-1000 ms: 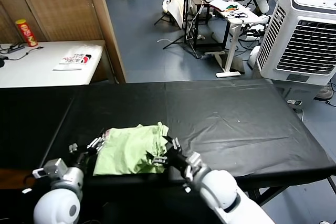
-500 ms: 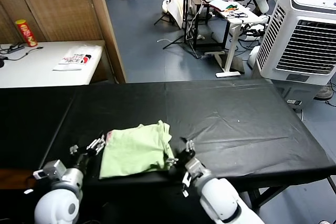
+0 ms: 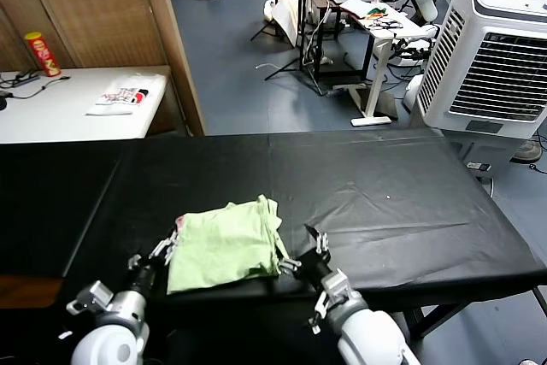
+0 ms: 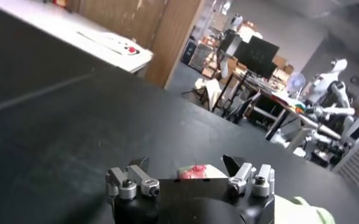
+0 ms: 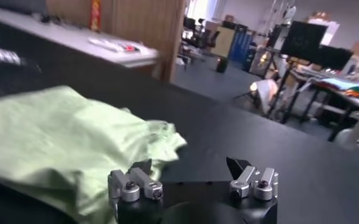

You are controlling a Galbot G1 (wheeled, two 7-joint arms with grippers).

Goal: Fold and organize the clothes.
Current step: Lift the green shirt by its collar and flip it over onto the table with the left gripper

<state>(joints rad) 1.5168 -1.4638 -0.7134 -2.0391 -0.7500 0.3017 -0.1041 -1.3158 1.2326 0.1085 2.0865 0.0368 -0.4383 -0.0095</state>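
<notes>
Right gripper has pulled back off the shirt [image 3: 226, 244] since earlier, left gripper has come lower; both with fingers spread, empty; left gripper [image 3: 159, 251] just beside its left edge, right gripper [image 3: 304, 254] beside its right edge; folded shirt lies released on black table [image 3: 385, 203] near front edge, likely fold done
</notes>
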